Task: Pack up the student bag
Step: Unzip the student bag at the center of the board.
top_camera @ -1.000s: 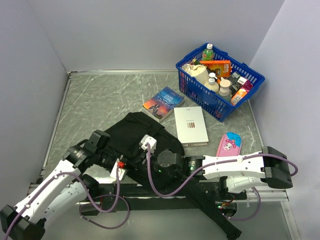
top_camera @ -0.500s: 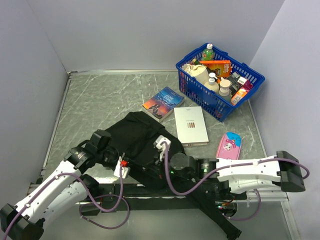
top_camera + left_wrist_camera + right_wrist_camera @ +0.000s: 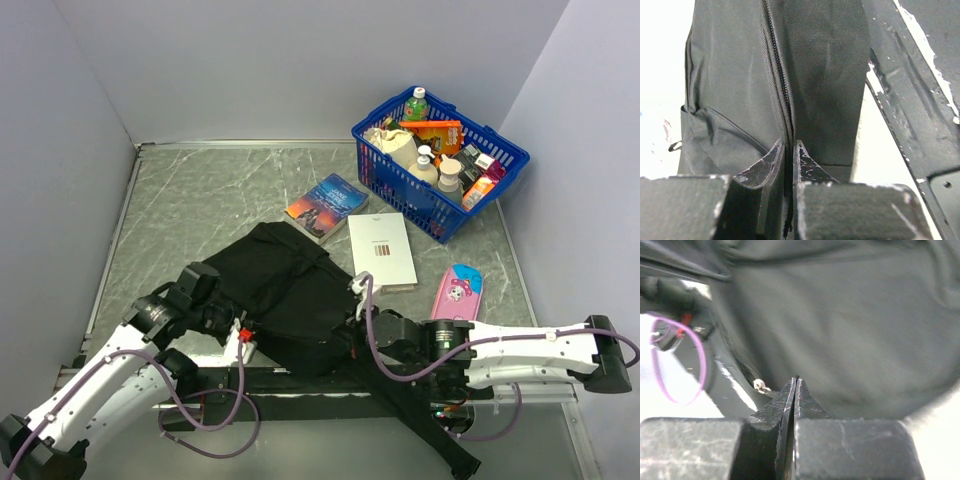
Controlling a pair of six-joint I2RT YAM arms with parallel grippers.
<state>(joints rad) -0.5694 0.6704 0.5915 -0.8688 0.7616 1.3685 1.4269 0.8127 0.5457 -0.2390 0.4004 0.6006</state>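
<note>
The student bag (image 3: 285, 285), a soft black backpack, lies flat near the table's front, its straps (image 3: 420, 420) trailing to the near right. My left gripper (image 3: 226, 318) is at the bag's near-left corner. In the left wrist view it (image 3: 791, 145) is shut on the bag (image 3: 825, 75), pinching the fabric along the zipper line (image 3: 776, 60). My right gripper (image 3: 352, 335) is at the bag's near-right edge. In the right wrist view it (image 3: 796, 380) is shut, with a thin black tab poking out between its tips. A small metal zipper piece (image 3: 760, 386) lies just left of it.
A blue paperback (image 3: 326, 207) and a white book (image 3: 381, 250) lie beyond the bag. A pink pencil case (image 3: 456, 290) is to its right. At the back right stands a blue mesh basket (image 3: 497, 165) full of bottles and packets. Grey walls close in three sides.
My right gripper has travelled rightward along the bag's near edge, staying shut. My left gripper's jaws have closed on the bag's zipper seam. The bag's near edge now lies stretched out.
</note>
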